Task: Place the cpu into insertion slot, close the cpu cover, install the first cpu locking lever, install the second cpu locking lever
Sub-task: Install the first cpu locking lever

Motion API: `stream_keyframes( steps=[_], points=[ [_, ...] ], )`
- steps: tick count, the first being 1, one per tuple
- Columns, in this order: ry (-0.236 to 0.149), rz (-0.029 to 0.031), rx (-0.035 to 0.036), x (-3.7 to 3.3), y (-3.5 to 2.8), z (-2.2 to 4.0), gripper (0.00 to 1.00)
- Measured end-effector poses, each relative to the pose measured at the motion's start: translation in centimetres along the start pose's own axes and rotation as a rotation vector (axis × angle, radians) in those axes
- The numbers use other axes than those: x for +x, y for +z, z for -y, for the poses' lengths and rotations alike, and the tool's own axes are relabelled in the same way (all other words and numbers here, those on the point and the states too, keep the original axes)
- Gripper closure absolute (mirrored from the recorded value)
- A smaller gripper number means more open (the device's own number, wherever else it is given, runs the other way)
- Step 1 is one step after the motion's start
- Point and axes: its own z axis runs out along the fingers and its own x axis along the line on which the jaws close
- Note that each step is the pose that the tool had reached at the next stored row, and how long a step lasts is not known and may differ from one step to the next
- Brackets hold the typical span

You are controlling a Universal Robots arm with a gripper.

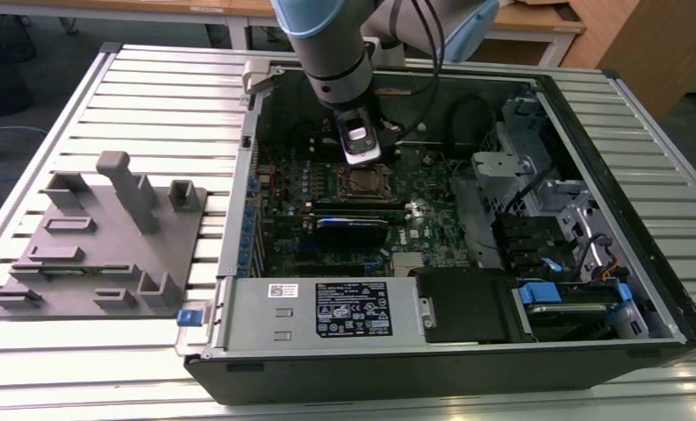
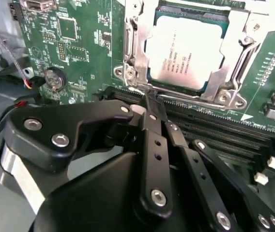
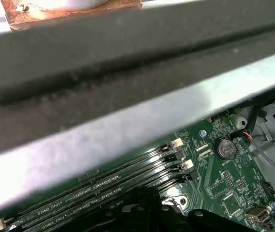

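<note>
The exterior view looks down from high and in front onto the open computer case (image 1: 441,219) lying on the slatted desk (image 1: 148,96), taking in the whole motherboard (image 1: 324,210). The second wrist view sits close above the board, looking past the black gripper (image 2: 149,104) at the cpu (image 2: 183,53). The first wrist view looks low across the board toward a case wall. Both wrist views share the memory slots (image 3: 103,186) and the coin battery (image 3: 225,148).

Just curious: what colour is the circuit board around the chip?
Green, clearest in the second wrist view: circuit board around the cpu.
</note>
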Motion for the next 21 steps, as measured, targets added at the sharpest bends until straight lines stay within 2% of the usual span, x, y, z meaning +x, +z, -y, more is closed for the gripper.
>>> stream_keyframes(
  steps=[9, 14, 15, 16, 21],
  points=[
    [0.000, -0.0002, 0.0003, -0.52, -2.03, -0.66, 0.89],
    [0.000, -0.0002, 0.0001, -0.55, -2.16, -0.70, 0.89],
    [0.000, -0.0039, 0.0032, -0.56, -2.16, -0.70, 0.89],
    [0.001, -0.0118, 0.0095, -0.55, -2.15, -0.70, 0.89],
    [0.007, -0.0635, 0.0518, -0.53, -2.04, -0.67, 0.89]
  ],
)
